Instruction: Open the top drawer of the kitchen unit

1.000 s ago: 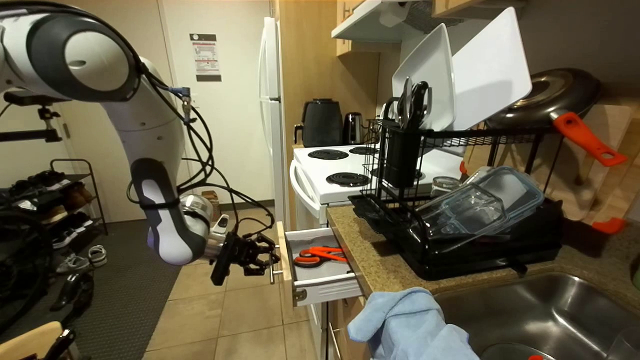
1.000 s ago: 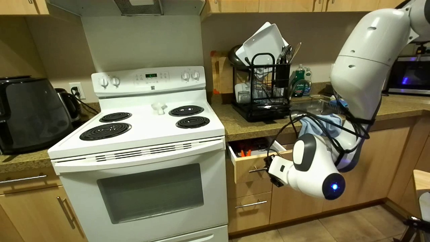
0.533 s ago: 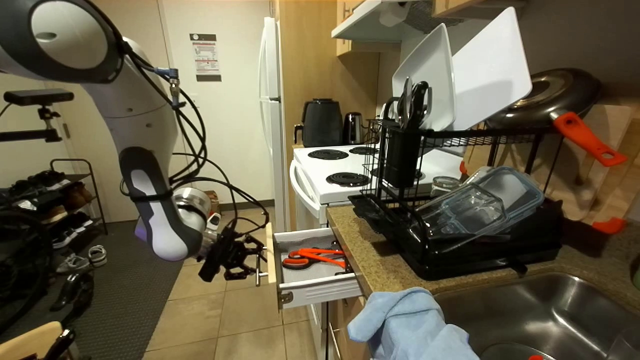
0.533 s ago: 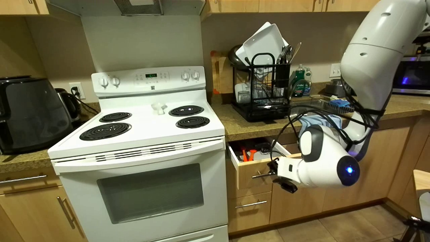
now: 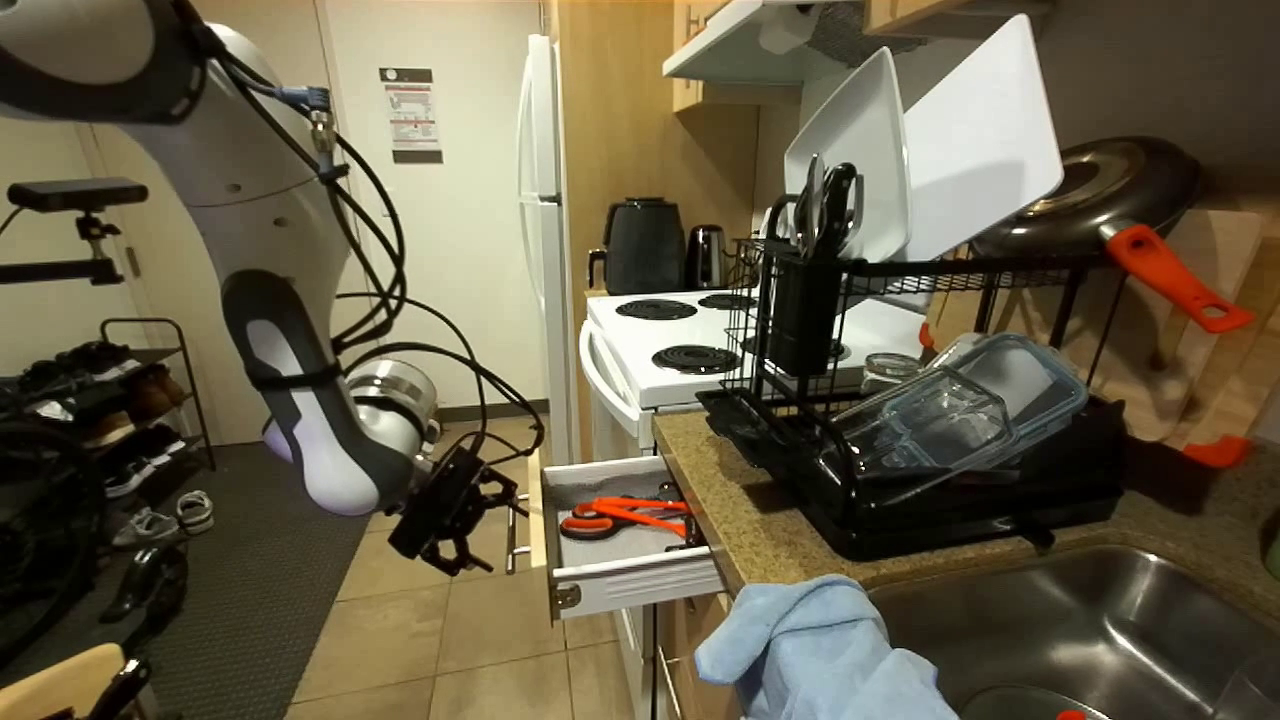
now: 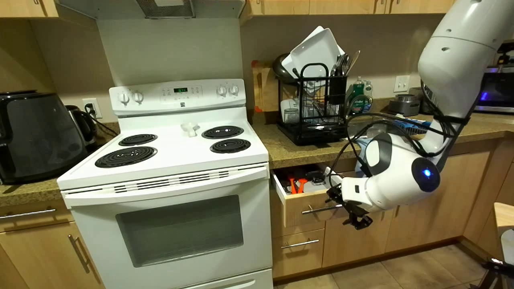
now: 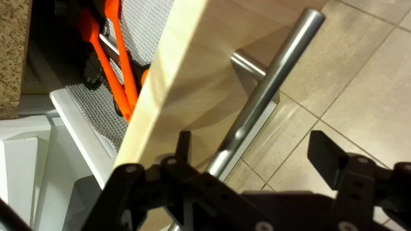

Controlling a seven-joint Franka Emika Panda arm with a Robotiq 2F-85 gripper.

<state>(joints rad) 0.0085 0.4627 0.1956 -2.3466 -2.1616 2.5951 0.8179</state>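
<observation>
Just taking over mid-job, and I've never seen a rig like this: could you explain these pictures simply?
You are seeing a robot arm, mostly white, with black jaws at its end. The wide pictures are taken from two places outside the robot; the close-up is taken from its wrist. The top drawer of the kitchen unit stands pulled out, with orange utensils inside. On the countertop stands a black dish rack with white dishes; a blue cloth drapes beside the sink. Nothing is gripped: the jaws stand open near the drawer's metal handle, though whether they touch it is hard to tell.
</observation>
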